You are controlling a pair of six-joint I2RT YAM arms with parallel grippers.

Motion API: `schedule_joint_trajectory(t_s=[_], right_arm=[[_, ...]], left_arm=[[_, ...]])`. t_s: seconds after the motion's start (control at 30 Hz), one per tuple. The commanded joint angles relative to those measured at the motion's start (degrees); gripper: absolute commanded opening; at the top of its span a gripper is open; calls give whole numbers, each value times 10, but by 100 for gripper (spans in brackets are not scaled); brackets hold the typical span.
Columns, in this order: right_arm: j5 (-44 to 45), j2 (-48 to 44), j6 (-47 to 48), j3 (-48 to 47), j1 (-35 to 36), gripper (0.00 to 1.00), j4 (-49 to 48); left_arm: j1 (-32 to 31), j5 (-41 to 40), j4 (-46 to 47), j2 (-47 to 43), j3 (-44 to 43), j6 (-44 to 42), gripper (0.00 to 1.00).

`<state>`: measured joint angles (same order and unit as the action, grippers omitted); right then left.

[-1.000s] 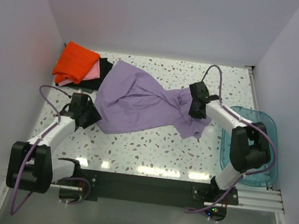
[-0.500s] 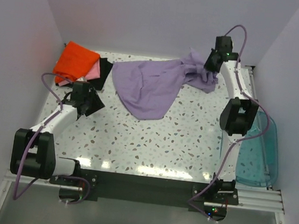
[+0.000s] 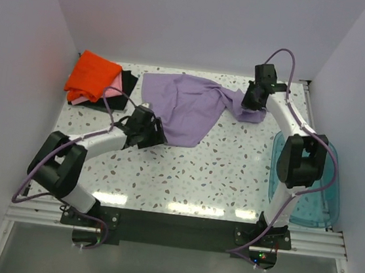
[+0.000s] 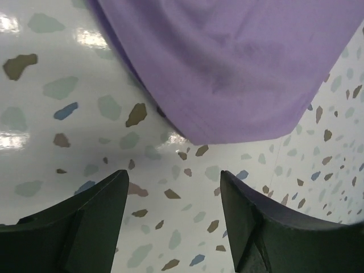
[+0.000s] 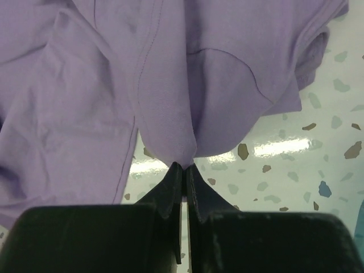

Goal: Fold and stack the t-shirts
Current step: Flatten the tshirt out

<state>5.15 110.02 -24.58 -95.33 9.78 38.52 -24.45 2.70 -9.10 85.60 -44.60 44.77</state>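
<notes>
1. The purple t-shirt [image 3: 184, 107] lies spread out, soft and wrinkly, at the back middle of the speckled table [image 3: 218, 173].
2. The right gripper [image 5: 183, 166] has its fingers pressed together on a fold of the purple t-shirt.
3. The left gripper [image 4: 173, 190] has its fingers apart over bare table, just beside the shirt's near corner.
4. An orange shirt [image 3: 94, 76] sits on a pink shirt [image 3: 113, 90] and a black shirt [image 3: 128, 83], all folded, in the back left corner.
5. A see-through teal bin [image 3: 332, 186] with round corners sits at the right edge.

lavender t-shirt [image 3: 184, 106], orange shirt [image 3: 94, 74], speckled white table [image 3: 218, 173], teal bin [image 3: 326, 196]
</notes>
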Motion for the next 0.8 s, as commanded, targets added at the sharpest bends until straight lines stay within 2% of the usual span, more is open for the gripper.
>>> schedule_joint_trajectory(t_s=[0.0, 0.17, 0.3, 0.37, 0.4, 0.43, 0.53, 0.6, 0.77], right_arm=[[17, -32, -3, 7, -6, 0, -23], [11, -49, 1, 7, -6, 0, -13], [10, -64, 3, 13, -6, 0, -14], [10, -67, 3, 11, -6, 0, -11], [10, -72, 3, 12, -6, 0, -8], [11, -74, 4, 12, -6, 0, -5], [14, -89, 6, 15, -7, 0, -2], [20, -97, 10, 17, -6, 0, 1], [45, -153, 23, 42, -21, 0, 19]], left_arm=[[-38, -80, 25, 53, -57, 44, 70], [-61, -144, -4, 112, -99, 83, 69], [-61, -149, -6, 164, -138, 75, 61], [-61, -156, -12, 173, -149, 70, 47], [-61, -159, -22, 173, -156, 68, 36], [-59, -164, -29, 170, -160, 64, 21], [-47, -185, -60, 125, -161, 52, 0], [-31, -190, -87, 69, -150, 44, 0], [73, -171, -137, -90, -91, -1, 0]])
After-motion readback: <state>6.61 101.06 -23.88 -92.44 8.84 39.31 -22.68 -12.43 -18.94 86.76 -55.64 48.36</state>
